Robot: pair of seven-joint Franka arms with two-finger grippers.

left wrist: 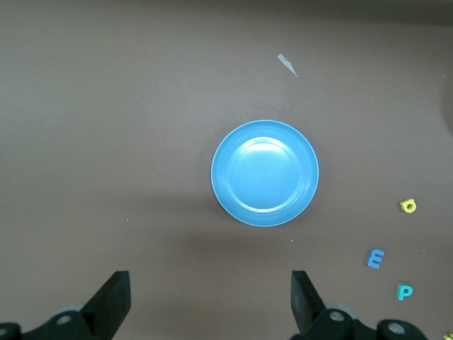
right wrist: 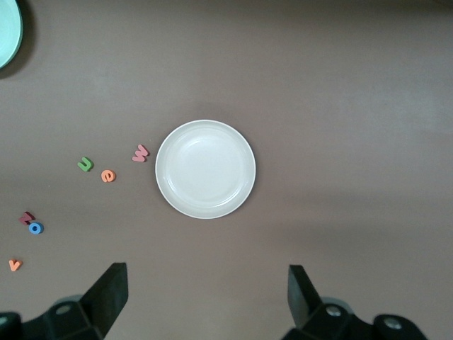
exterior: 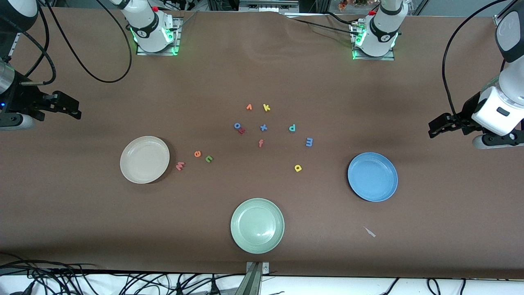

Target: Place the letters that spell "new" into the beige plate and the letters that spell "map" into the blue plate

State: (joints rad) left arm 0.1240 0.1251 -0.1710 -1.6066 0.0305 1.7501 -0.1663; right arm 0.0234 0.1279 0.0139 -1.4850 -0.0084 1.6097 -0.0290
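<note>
The beige plate (exterior: 127,171) (right wrist: 205,168) lies toward the right arm's end, with the pink w (exterior: 179,166), orange e (exterior: 197,154) and green n (exterior: 208,159) on the table beside it. The blue plate (exterior: 372,176) (left wrist: 265,173) lies toward the left arm's end. Blue m (exterior: 309,142), yellow a (exterior: 298,168) and teal p (exterior: 292,128) lie between it and the table's middle. Both plates hold nothing. My left gripper (exterior: 434,128) (left wrist: 211,297) hangs open high beside the blue plate. My right gripper (exterior: 73,110) (right wrist: 205,294) hangs open high beside the beige plate.
A pale green plate (exterior: 257,225) sits nearest the front camera. Spare letters lie mid-table: orange v (exterior: 249,107), yellow k (exterior: 266,107), blue o (exterior: 237,125), blue x (exterior: 263,128), salmon f (exterior: 260,143). A small pale scrap (exterior: 370,232) lies near the blue plate.
</note>
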